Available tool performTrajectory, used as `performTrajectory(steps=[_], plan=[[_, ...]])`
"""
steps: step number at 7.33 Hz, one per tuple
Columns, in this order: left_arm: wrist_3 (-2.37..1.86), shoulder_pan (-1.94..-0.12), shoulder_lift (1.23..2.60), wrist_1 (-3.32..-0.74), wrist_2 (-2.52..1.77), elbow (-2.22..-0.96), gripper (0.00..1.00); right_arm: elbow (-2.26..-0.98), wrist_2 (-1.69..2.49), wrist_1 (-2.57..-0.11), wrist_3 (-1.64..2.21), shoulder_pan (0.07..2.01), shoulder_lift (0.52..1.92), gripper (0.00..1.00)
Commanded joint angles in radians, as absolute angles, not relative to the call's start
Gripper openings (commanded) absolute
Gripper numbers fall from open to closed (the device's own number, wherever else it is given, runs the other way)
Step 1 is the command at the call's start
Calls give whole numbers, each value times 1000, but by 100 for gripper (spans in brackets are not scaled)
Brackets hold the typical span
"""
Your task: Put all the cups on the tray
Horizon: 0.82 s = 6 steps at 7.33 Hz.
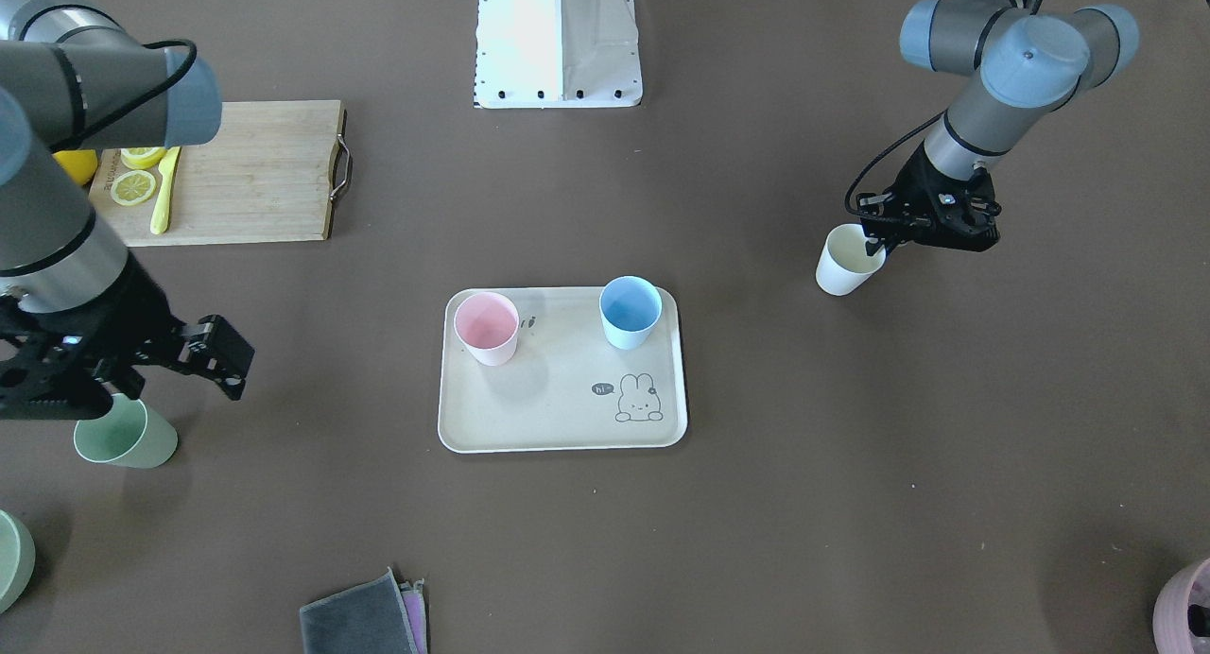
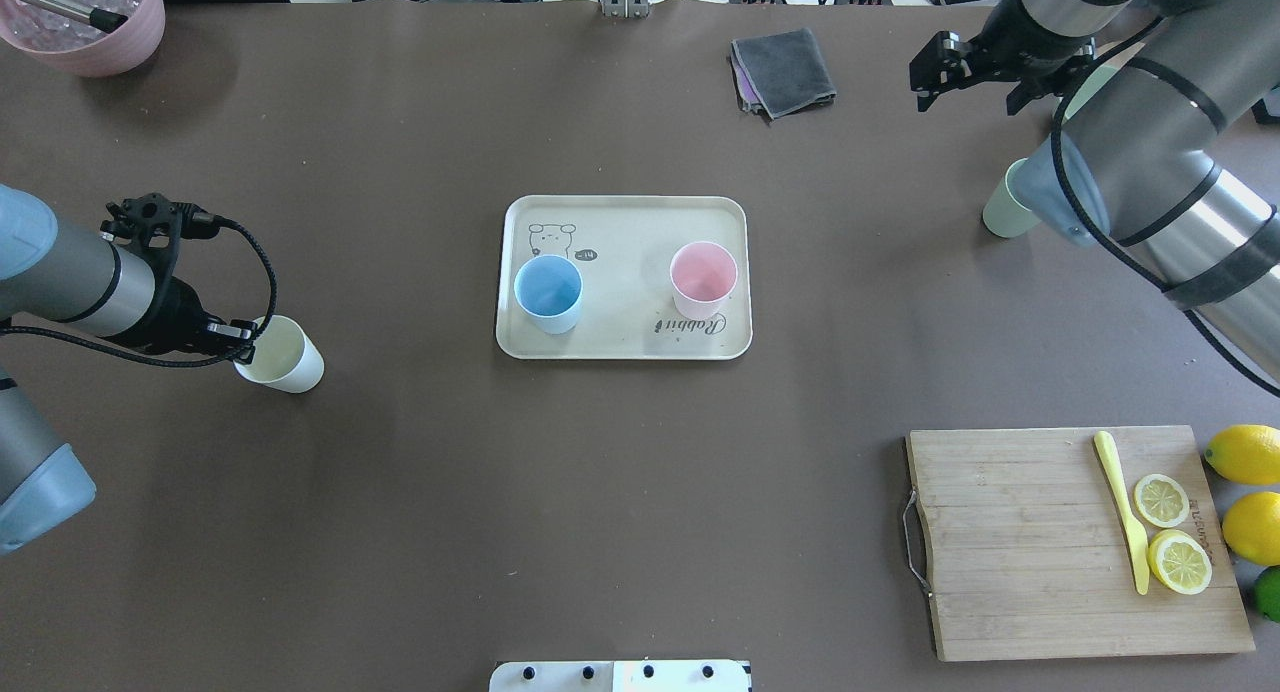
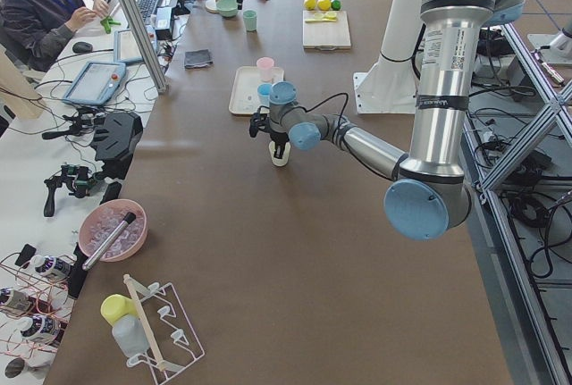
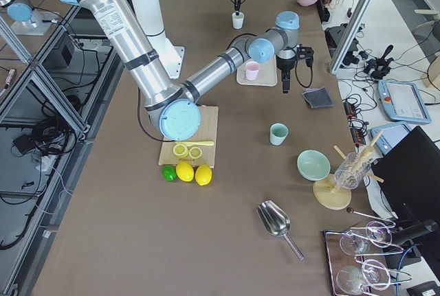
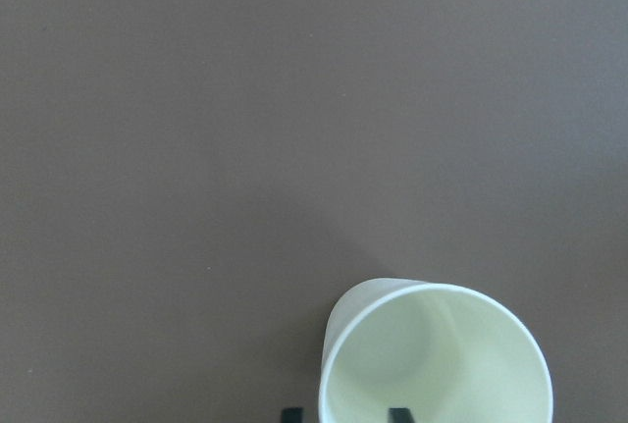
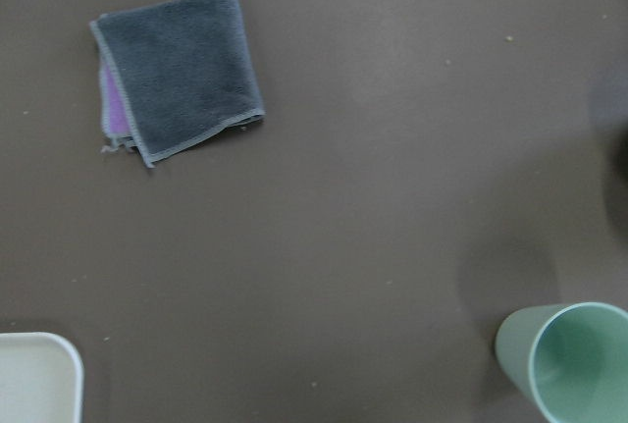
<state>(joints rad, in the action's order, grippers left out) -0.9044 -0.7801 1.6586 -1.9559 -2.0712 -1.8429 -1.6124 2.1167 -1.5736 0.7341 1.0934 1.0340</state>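
The cream tray (image 2: 620, 222) lies mid-table with the blue cup (image 2: 548, 292) and the pink cup (image 2: 703, 279) upright on it. The white cup (image 2: 282, 354) stands on the table left of the tray. My left gripper (image 5: 344, 413) is closing and straddles its rim, one fingertip inside the cup and one outside. The green cup (image 2: 1003, 212) stands on the table right of the tray, partly hidden by my right arm. My right gripper (image 2: 978, 80) hangs open well above the table, beyond the green cup (image 6: 579, 364), holding nothing.
A wooden cutting board (image 2: 1020, 542) with lemon slices and a yellow knife lies at the near right, whole lemons beside it. A folded grey cloth (image 2: 783, 67) lies beyond the tray. A pink bowl (image 2: 85, 27) stands at the far left corner. A person sits at the side desk (image 3: 49, 1).
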Motion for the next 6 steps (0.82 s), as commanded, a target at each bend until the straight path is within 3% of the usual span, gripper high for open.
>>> performTrajectory(steps=[1, 3, 5, 6], plan=[[-907, -779, 1677, -1956, -2052, -1839, 0, -1537, 2189, -1572, 516, 1214, 1083, 100], [-910, -782, 1759, -1880, -2060, -1873, 0, -1507, 2218, -1556, 470, 1239, 1120, 100], [-894, -785, 2048, -1577, -2053, -1806, 0, -1412, 2221, -1346, 489, 1238, 1172, 100], [-894, -785, 2136, -1574, -2054, -1716, 0, -1390, 2215, -1324, 497, 1223, 1175, 100]])
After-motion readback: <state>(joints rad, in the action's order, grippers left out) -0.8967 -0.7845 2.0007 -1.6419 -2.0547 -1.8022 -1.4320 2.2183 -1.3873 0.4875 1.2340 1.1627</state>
